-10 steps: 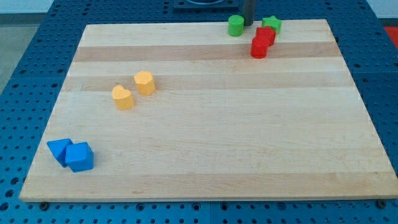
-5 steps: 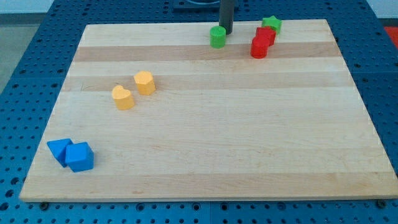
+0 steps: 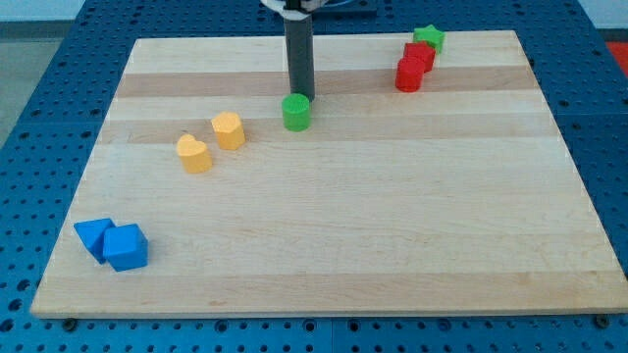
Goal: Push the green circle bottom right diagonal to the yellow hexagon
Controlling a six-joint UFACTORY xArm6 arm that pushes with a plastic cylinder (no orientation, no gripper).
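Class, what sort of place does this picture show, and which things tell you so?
Probably a robotics lab bench. A wooden board lies on a blue perforated table, small coloured blocks such as the green circle are scattered on it, and my tip sits just above that circle in the view.

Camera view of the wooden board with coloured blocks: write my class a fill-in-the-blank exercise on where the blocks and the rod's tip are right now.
1. My tip stands just above the ____ circle block, toward the view's top.
2. The yellow hexagon block lies to the view's ____ of that circle.
3. The two blue blocks sit near the board's bottom ____ corner in the view.
4. The green star block is next to the two ____ blocks near the view's top.

Missing words: green; left; left; red
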